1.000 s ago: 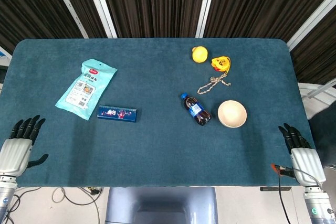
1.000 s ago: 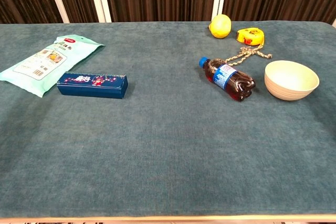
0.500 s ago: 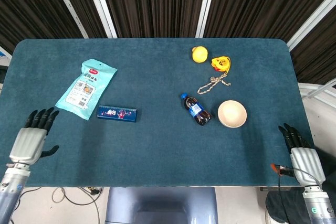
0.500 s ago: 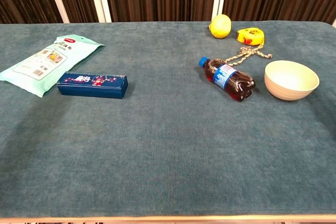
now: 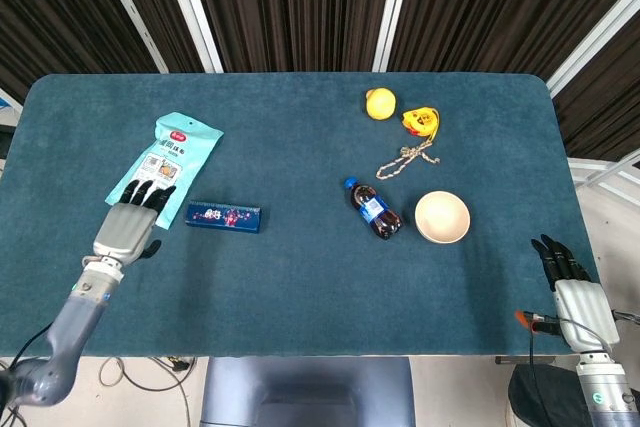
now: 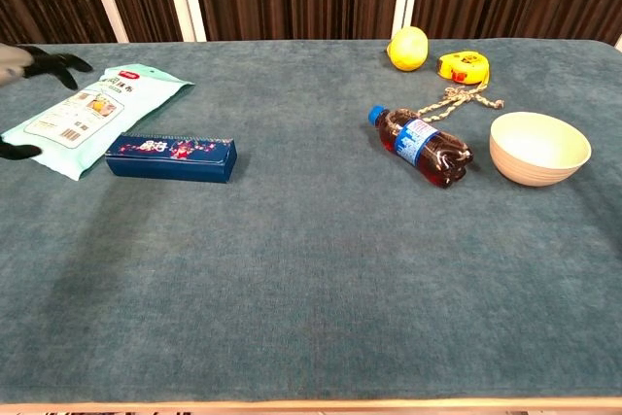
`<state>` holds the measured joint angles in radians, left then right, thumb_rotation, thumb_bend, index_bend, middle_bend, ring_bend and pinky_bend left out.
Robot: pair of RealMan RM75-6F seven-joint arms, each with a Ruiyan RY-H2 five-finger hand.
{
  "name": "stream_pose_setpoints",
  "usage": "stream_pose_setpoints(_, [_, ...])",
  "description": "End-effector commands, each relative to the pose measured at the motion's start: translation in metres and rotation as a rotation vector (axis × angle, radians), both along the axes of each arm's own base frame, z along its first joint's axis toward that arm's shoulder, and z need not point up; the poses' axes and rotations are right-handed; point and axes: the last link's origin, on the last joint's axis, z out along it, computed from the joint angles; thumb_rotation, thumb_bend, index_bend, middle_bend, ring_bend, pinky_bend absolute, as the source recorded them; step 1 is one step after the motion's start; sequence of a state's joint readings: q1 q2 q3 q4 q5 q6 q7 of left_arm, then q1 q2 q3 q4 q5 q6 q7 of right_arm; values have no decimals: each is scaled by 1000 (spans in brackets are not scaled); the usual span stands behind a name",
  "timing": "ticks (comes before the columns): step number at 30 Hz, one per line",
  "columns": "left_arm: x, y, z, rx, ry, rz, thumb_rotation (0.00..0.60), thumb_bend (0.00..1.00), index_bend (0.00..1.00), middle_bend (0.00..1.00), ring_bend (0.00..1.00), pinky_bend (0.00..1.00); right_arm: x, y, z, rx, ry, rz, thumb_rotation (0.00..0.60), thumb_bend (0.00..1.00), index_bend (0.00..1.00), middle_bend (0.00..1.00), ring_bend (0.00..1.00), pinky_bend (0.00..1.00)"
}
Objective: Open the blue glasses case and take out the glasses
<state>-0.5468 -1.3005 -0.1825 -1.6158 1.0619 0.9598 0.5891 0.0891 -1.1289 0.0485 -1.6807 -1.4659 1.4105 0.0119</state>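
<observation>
The blue glasses case [image 5: 223, 217] [image 6: 171, 157] lies closed on the table, left of centre, a long box with a floral print on top. My left hand [image 5: 128, 224] hovers just left of the case with fingers spread and nothing in it. In the chest view only its dark fingertips [image 6: 44, 61] show at the left edge. Off the table's right front corner my right hand [image 5: 578, 292] stays open and empty. The glasses are not visible.
A light-blue packet of cleaning cloths lies behind the left hand and the case. Right of centre lie a small cola bottle [image 5: 375, 210], a cream bowl [image 5: 442, 217], a yellow lemon [image 5: 380, 104], a yellow tape measure [image 5: 421, 122] and a bit of rope [image 5: 405, 159].
My left hand has moved from the table's front left corner forward and to the right, reaching a spot beside the case. The right hand and the objects have stayed put.
</observation>
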Motion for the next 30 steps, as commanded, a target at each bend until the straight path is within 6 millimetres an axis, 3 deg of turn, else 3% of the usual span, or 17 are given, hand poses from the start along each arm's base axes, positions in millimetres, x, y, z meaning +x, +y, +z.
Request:
stream_pose_setpoints(1, [2, 15, -14, -25, 30, 10, 600, 289, 0, 172, 0, 50, 0, 0, 0, 1, -2, -4, 600, 159, 0, 0, 0, 208])
stream_pose_setpoints(14, [12, 42, -42, -65, 75, -8, 600, 306, 0, 193, 0, 50, 0, -1, 0, 1, -9, -15, 600, 158, 0, 0, 0, 208])
stream_pose_setpoints(30, [17, 50, -62, -99, 76, -7, 600, 380, 0, 224, 0, 50, 0, -2, 0, -1, -7, -18, 600, 159, 0, 0, 0, 208])
